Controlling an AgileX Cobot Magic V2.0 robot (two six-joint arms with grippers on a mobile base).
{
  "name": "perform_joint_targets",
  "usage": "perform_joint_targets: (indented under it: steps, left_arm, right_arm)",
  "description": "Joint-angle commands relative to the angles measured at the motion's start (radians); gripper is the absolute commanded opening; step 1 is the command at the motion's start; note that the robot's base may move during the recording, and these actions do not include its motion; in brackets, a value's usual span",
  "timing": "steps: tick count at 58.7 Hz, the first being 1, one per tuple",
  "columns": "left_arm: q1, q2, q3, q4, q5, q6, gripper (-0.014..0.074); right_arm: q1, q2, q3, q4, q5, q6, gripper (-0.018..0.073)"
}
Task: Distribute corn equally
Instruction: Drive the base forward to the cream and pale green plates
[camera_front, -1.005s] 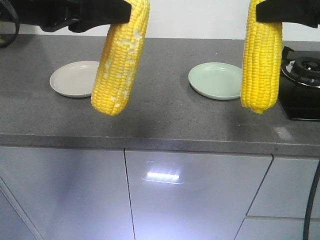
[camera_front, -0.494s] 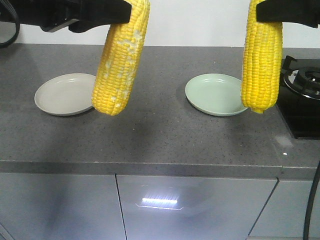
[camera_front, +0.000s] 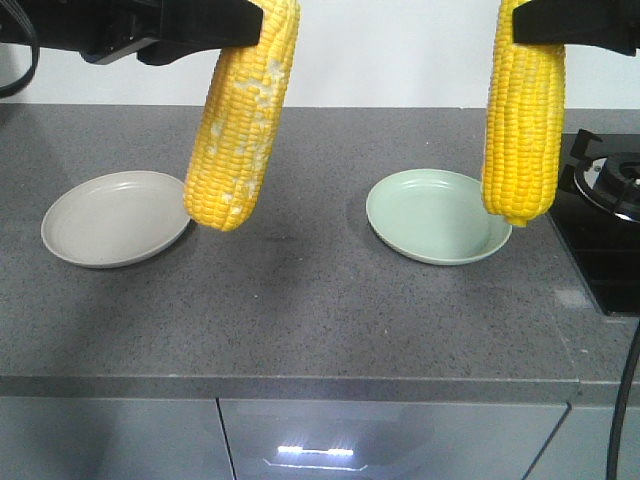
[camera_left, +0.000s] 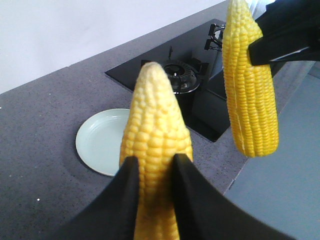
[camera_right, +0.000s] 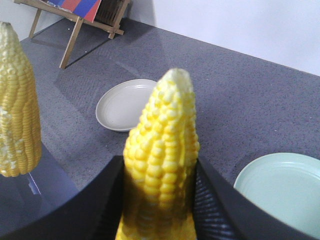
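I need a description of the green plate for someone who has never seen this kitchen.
On the grey countertop, find the black stove at the right end. The pale green plate lies right beside it. The only other plate, the beige plate, lies far to the left.

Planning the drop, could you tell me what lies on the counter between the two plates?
Nothing: bare counter between the beige plate and the green plate, front view.

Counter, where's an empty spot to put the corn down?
The grey plate and the green plate are both empty. The counter is bare between them and along its front edge. The right end is crowded: the stove sits there. The left corn and right corn hang above.
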Motion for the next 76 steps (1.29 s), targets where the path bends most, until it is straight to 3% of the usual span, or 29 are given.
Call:
perform_joint_targets:
  steps: [1, 76]
  left_arm:
    - [-0.001, -0.033, -0.033, -0.041, -0.057, -0.009, -0.0006]
    - [-0.001, -0.033, -0.033, -0.041, -0.057, -0.009, -0.0006]
  right_arm:
    - [-0.005, -0.032, -0.033, 0.062, -0.034, -0.007, -0.0005]
    - [-0.005, -0.032, -0.033, 0.062, -0.034, -0.007, -0.0005]
